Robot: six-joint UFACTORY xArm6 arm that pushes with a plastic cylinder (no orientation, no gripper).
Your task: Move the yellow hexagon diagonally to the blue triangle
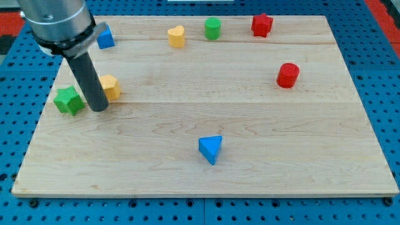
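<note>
The yellow hexagon [111, 86] lies on the wooden board [206, 169] at the view's left. My tip [99, 108] rests on the board right at the hexagon's lower left side, and the rod hides part of its left edge. The blue triangle [211, 149] lies near the board's middle, toward the view's bottom, far to the right of and below my tip.
A green star block [69, 100] sits just left of my tip. Another blue block [105, 37] lies at the top left, partly behind the arm. A yellow heart [177, 35], a green cylinder [213, 28] and a red star [262, 25] line the top. A red cylinder [288, 75] sits at the right.
</note>
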